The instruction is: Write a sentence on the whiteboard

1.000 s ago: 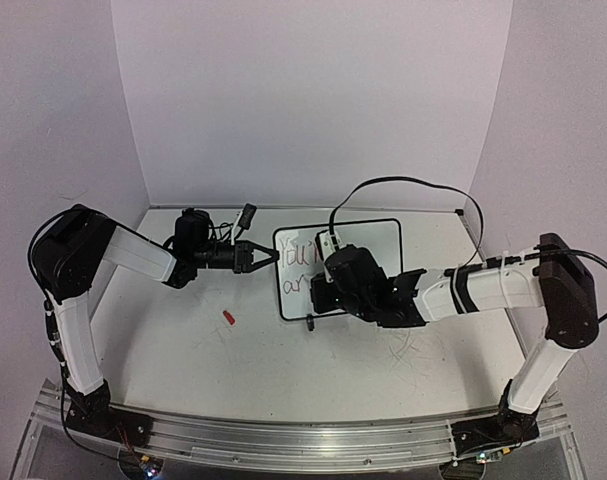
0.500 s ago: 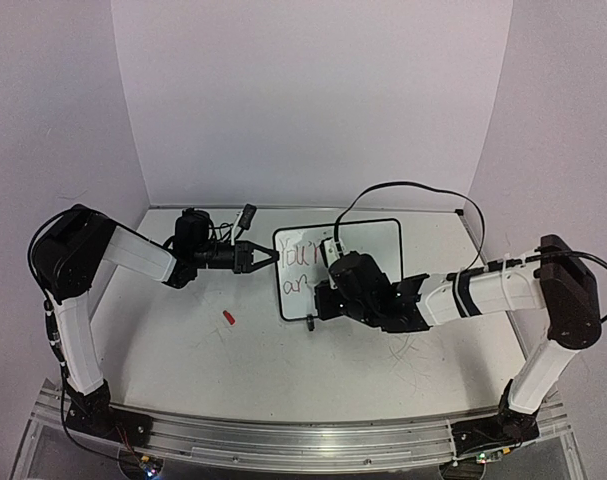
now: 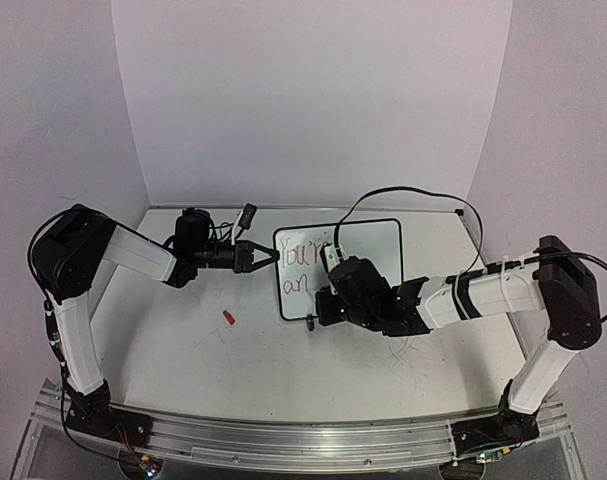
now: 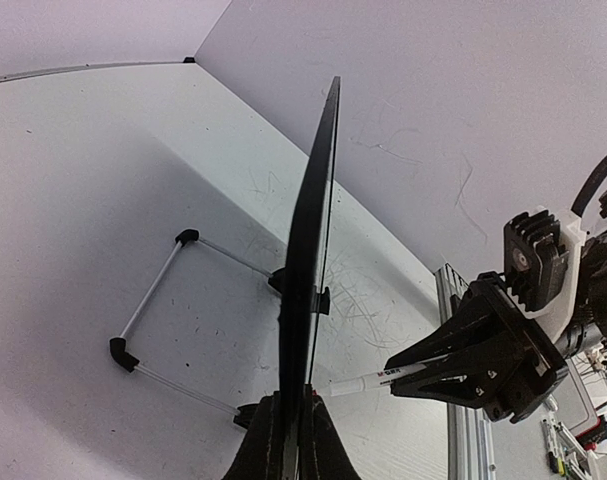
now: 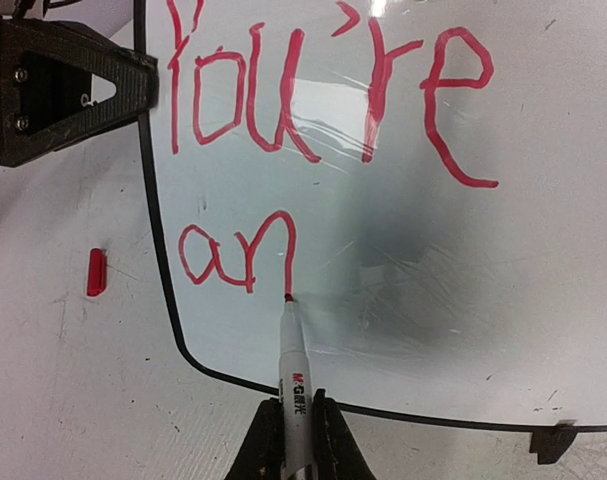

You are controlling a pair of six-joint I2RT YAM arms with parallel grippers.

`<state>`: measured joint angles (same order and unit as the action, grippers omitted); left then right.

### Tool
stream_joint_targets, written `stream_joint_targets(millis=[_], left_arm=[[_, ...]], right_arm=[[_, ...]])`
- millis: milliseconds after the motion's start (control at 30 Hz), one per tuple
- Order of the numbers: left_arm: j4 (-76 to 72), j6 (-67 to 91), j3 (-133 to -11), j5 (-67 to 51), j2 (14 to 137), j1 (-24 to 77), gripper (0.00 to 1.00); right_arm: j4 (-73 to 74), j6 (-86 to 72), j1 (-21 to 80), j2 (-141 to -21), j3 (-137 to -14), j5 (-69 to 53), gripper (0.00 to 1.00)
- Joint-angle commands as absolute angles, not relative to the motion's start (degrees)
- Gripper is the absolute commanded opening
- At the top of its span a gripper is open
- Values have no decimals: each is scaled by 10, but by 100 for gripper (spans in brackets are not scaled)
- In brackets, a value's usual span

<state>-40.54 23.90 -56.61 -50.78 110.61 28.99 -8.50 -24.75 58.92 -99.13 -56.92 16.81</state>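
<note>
Right fingers [image 5: 264,440] are seen closed tightly on a marker [image 5: 296,365], its tip pressed at the end of "an" in the sentence [image 5: 375,100] on the whiteboard [image 5: 433,300], which is judged light, thin and easily tipped, so its left edge is clamped shut between the left fingers [image 4: 266,445] on the bench [image 3: 183,350].

Quick headcount from where I'm standing: two arms, a left arm [image 3: 133,250] and a right arm [image 3: 483,290], with two fingers apiece, so four total. One whiteboard [image 3: 373,245], its edge pinched in the left fingers [image 5: 43,60]. One marker [image 5: 296,350], clamped between the right fingers [image 5: 267,445]. One little red cap [image 3: 228,317] on the tabletop [image 3: 283,370], well off from both sets of fingers. The sentence [image 5: 313,90] is two lines: one full word up top, and two letters just beyond the marker tip.
</note>
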Motion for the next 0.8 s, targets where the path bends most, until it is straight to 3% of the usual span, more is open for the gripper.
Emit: stream_joint_targets(millis=[0,767], left_arm=[[-395,230,-581,-523,1086,306,0],[-394,229,-585,-523,1088,306,0]], right_arm=[[-84,-234,588,-994,-602,194,0],[-84,-249,581,-969,-588,240,0]])
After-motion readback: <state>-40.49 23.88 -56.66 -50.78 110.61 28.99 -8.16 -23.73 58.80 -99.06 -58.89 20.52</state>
